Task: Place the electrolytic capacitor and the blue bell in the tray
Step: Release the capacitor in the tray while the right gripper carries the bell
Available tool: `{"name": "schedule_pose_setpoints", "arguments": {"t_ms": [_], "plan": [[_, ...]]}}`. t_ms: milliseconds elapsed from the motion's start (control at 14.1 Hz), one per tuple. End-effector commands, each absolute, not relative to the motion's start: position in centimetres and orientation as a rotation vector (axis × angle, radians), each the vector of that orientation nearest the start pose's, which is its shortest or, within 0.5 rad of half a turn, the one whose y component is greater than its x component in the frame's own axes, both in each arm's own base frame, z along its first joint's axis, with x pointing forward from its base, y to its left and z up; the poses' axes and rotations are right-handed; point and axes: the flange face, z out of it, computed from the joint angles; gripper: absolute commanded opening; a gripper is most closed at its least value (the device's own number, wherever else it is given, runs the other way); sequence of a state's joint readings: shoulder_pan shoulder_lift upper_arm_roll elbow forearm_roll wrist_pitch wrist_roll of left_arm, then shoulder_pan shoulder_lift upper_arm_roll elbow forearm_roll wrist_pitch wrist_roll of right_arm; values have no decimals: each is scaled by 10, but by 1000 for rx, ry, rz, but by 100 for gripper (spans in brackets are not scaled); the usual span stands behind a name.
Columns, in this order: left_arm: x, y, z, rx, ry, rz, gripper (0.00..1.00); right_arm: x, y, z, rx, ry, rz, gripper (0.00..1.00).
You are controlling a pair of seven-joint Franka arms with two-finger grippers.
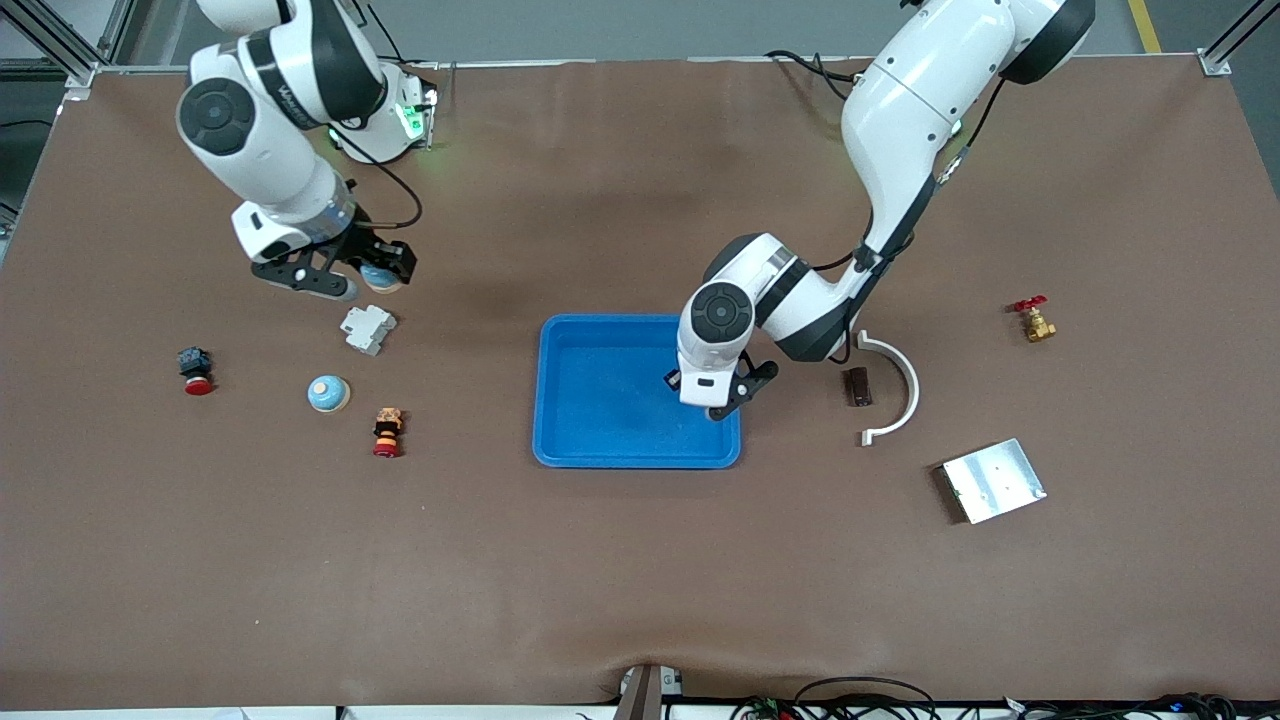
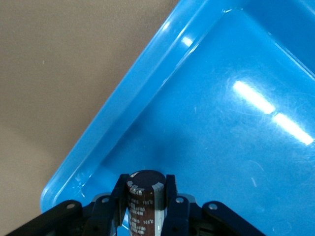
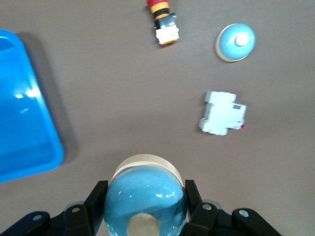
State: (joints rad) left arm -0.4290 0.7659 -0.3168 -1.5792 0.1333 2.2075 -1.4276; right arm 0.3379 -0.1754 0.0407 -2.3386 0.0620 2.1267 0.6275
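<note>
Our left hand [image 2: 142, 209] pinches the electrolytic capacitor [image 2: 143, 196] upright directly over the tray [image 1: 560, 440], while our right hand [image 3: 145, 216], pinching the blue bell [image 3: 145, 204], hangs above the surface [image 1: 640, 580] well apart from it.

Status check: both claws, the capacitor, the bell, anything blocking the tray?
Left claw shut on capacitor over tray. Right claw shut on blue bell, above the table. Tray unobstructed.

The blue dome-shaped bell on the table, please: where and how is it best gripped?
Across the tan base ring of the blue dome-shaped bell, coming straight down from above: it sits upright, and the smooth dome would probably slip between the fingers.
</note>
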Motion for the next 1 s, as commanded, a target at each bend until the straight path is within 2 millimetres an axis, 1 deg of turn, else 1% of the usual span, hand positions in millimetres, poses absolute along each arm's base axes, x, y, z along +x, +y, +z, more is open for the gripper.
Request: {"name": "schedule_pose_setpoints", "arguments": {"t_ms": [0,71,142,213,285,356,427,498,640,782,854,925], "plan": [[528,-450,196,-2931,-1023,190,9,446,213,393,-3061,527,81,0],[528,-449,196,-2930,-1025,189,10,451,230,387,-3056,568,86,0],[529,-448,196,-2930,-1022,184,11,454,252,382,-3060,592,90,0],[528,-449,196,-2930,-1019,182,14,460,272,377,-3061,619,98,0],[528,-449,196,-2930,-1019,182,21,468,288,369,-3061,644,104,0],[529,-449,196,-2931,-1015,178,26,477,301,360,-3057,674,110,0],[529,-448,195,-2930,-1011,170,33,484,318,349,-3057,693,116,0],[529,-448,195,-2929,-1008,165,38,492,331,342,-3050,729,117,0],[530,-448,195,-2927,-1009,158,48,502,342,332,-3045,753,121,0],[530,-448,196,-2929,-1001,148,56,512,347,325,-3034,769,118,0],[530,-448,196,-2930,-999,148,63,515,349,320,-3024,771,109,0],[531,-448,199,-2933,-1001,144,66,518,351,314,-3013,774,98,0]]}}
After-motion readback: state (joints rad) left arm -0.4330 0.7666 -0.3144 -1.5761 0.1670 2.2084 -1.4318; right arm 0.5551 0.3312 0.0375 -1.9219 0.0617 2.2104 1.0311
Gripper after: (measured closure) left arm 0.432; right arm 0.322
